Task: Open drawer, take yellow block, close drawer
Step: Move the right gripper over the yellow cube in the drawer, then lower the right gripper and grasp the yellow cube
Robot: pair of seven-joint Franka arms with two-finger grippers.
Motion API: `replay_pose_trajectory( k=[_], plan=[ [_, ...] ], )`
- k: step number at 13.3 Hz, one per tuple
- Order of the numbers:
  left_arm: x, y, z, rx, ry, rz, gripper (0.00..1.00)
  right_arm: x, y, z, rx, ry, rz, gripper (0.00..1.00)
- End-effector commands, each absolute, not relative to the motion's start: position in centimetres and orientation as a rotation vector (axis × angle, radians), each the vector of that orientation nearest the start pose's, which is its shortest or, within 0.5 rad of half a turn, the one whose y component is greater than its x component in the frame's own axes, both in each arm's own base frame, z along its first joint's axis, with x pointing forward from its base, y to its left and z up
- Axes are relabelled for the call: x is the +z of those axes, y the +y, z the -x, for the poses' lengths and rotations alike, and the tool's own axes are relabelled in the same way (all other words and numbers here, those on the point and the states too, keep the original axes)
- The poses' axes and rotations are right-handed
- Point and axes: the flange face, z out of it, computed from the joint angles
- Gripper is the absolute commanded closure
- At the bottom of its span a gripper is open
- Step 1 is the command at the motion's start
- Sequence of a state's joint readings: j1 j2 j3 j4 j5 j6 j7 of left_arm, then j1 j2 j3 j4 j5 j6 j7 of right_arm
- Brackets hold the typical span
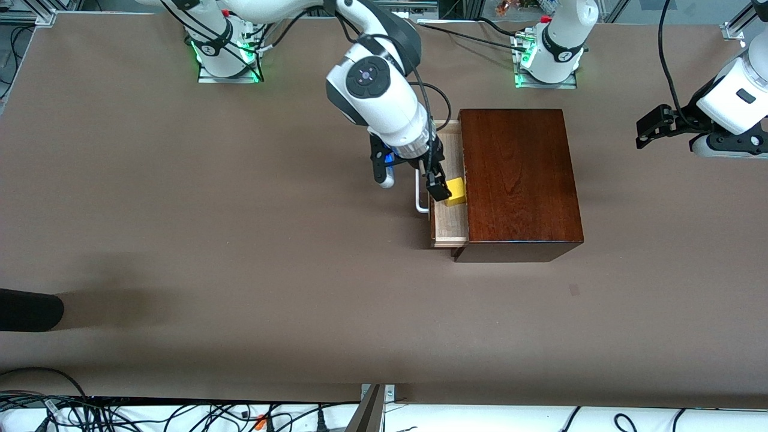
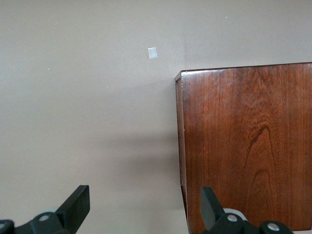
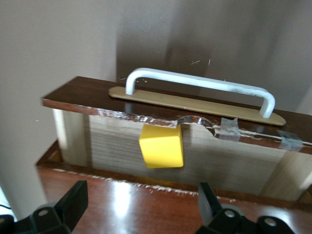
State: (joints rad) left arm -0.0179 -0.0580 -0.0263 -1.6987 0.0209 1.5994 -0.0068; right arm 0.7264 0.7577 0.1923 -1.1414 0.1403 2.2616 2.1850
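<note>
The drawer (image 1: 451, 223) stands pulled out of the dark-brown wooden box (image 1: 519, 180), with its white bar handle (image 1: 420, 203) toward the right arm's end of the table. The yellow block (image 1: 458, 192) lies in the pale tray. My right gripper (image 1: 436, 180) hangs open just over the tray, beside the block. In the right wrist view the yellow block (image 3: 162, 146) rests against the inner side of the drawer front, below the handle (image 3: 195, 83), ahead of the open gripper (image 3: 141, 204). My left gripper (image 1: 645, 132) waits open at the left arm's end of the table, above the table beside the box (image 2: 248, 146).
A small pale tape mark (image 1: 574, 290) sits on the brown table, nearer the front camera than the box. A dark rounded object (image 1: 30, 309) juts in at the right arm's end. Cables (image 1: 180, 414) run along the nearest table edge.
</note>
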Motion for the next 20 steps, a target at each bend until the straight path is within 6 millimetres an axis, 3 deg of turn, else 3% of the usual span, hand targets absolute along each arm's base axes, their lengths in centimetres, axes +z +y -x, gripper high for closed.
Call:
replay_pose_trajectory(
  k=[1, 6, 14, 18, 20],
  plan=[
    [60.5, -2.5, -53.4, 0.043, 0.099, 3.123, 0.0, 38.3, 61.3, -50.9, 0.291, 1.769, 2.091, 0.0],
    [60.7, -2.5, -53.4, 0.043, 0.104, 3.122, 0.0, 35.1, 61.4, -51.2, 0.238, 1.768, 2.124, 0.0],
    [60.7, -3.4, -53.3, 0.042, 0.125, 3.12, 0.0, 34.5, 62.5, -50.6, 0.318, 1.767, 2.061, 0.0],
    [60.7, -3.5, -53.3, 0.04, 0.128, 3.12, 0.0, 32.2, 63.4, -49.4, 0.349, 1.78, 2.079, 0.0],
    [60.9, -4.5, -53.3, 0.035, 0.156, 3.118, 0.0, 31.7, 63.6, -49.4, 0.344, 1.774, 2.068, 0.0]
  ],
)
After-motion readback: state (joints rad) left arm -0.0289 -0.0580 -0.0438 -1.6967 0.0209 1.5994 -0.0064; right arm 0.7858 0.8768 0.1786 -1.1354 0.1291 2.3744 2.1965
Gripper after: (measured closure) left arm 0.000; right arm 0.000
